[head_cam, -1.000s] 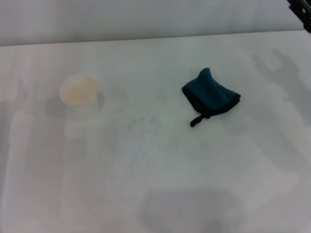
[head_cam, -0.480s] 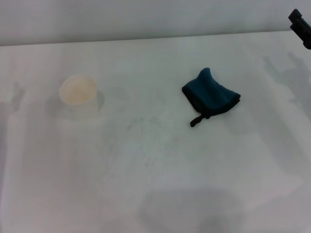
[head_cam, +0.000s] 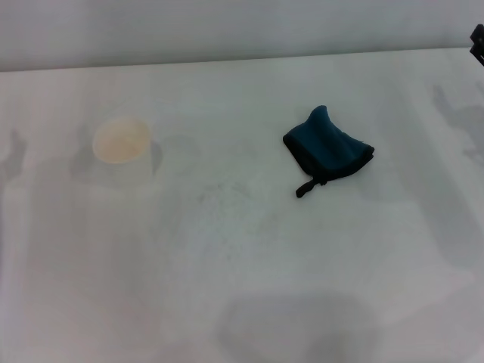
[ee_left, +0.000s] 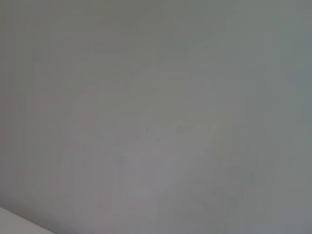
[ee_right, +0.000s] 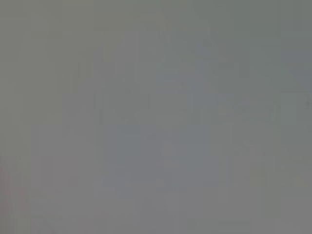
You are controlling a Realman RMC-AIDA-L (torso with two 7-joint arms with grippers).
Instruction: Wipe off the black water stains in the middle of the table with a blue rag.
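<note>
head view: on the white tabletop point(head_cam: 242, 302), a pale paper cup point(head_cam: 121, 141) stands upright at the left. faint grey specks point(head_cam: 223, 193) lie near the middle; no dark blotch is clear. right of them lies the blue rag point(head_cam: 327, 151), bunched, its black loop tag point(head_cam: 306, 187) pointing toward the specks. at the far right edge a dark bit of the right gripper point(head_cam: 478, 39) shows; whether its jaws are released or clenched i cannot tell. both wrist views show only plain grey.
</note>
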